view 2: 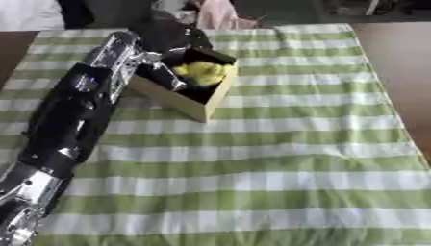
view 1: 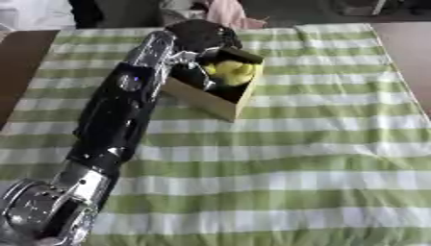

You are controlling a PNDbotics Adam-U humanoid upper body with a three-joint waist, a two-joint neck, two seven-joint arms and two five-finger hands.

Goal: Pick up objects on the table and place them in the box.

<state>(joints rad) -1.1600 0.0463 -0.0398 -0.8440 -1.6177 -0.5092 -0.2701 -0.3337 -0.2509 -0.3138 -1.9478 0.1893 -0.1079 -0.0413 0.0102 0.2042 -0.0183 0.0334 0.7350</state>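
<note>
A green and white striped cloth covers the table, with bare brown tabletop showing beside it. The left arm crosses the cloth to the cardboard box and hides its far left side. The left hand hangs over the box; its fingers are too blurred to judge. A yellow object lies inside the box.

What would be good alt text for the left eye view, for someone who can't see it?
The robot's left arm reaches across a green-and-white striped tablecloth, its left robot hand at the far rim of an open cardboard box. A yellow object lies inside the box. The fingers cannot be made out.
</note>
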